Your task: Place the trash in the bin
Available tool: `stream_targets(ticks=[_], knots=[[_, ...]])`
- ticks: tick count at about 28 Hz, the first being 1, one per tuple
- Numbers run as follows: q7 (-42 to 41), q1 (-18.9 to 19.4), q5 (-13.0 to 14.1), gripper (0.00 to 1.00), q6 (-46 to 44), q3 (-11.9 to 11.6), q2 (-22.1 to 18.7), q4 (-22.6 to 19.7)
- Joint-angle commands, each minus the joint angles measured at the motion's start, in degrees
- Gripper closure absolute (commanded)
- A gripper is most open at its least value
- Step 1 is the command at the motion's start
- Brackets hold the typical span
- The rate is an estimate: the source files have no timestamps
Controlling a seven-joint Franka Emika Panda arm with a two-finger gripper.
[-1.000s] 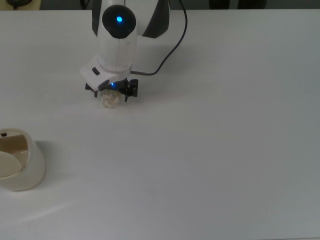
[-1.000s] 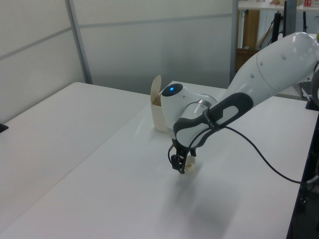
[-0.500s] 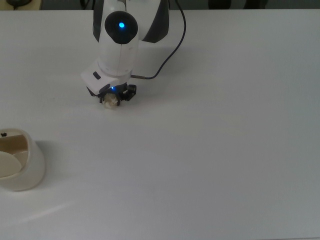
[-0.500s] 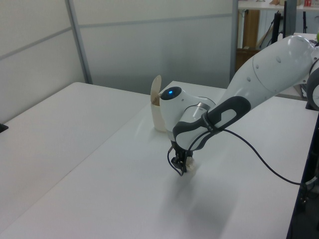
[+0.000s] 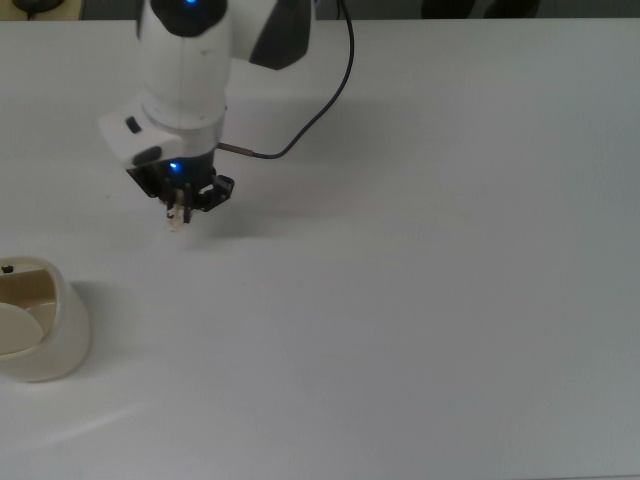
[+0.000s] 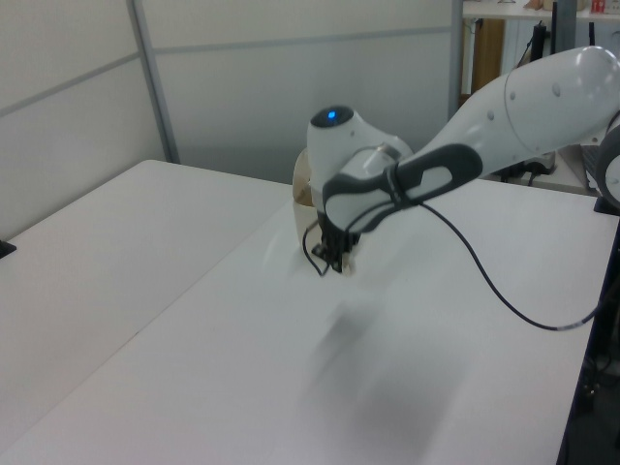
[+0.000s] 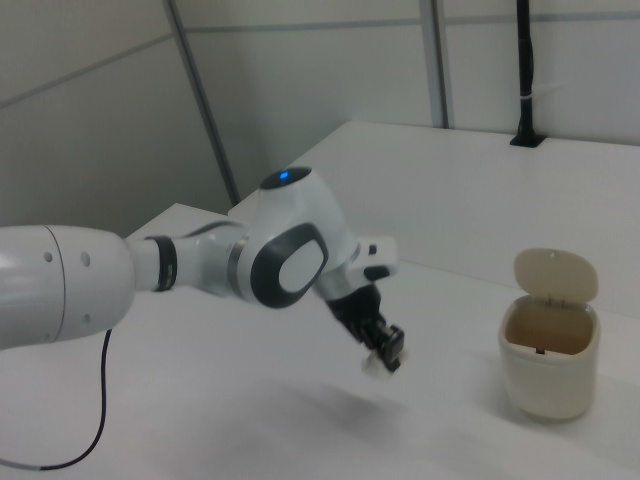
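The robot's pincer (image 7: 384,352) is clamped on the trash (image 7: 377,365) — a small off-white paper wad pinched between its dark fingertips and carried clear of the table (image 7: 250,430). From the top view the wad (image 5: 177,218) pokes out just below the pincer (image 5: 181,203), with only a sliver of it showing. In the left view the pincer (image 6: 333,260) hangs above its own blurred shadow on the white surface.

Behind the pincer rises the white arm (image 7: 200,265), a blue light glowing on its wrist, with a black cable (image 5: 315,100) trailing back across the table.

The bin (image 7: 548,380) — a small cream container with its lid tipped up and a tan inside — stands apart from the wad, off toward the right view's right. In the top view the bin (image 5: 68,330) sits at the lower left edge, near the pincer but not under it.

So the pick-up looks done. What seems left is carrying the wad over the bin's open mouth and letting go.
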Motion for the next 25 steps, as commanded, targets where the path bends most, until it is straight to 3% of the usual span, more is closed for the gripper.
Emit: stream_targets(ticks=[1,3,11,14,19,25], knots=[[0.40,-2.18,3.56,0.94,-2.54,0.00,-0.34,5.37],[0.58,-3.49,5.31,0.94,-2.46,0.00,-0.08,7.38],[0.84,-8.50,7.43,0.93,-1.32,0.00,2.29,11.61],[0.93,-10.61,10.41,0.92,0.79,0.00,4.49,14.86],[2.94,-12.46,13.23,0.90,10.43,0.00,6.07,15.39],[8.65,-12.99,13.06,0.87,21.15,-0.09,10.37,15.48]])
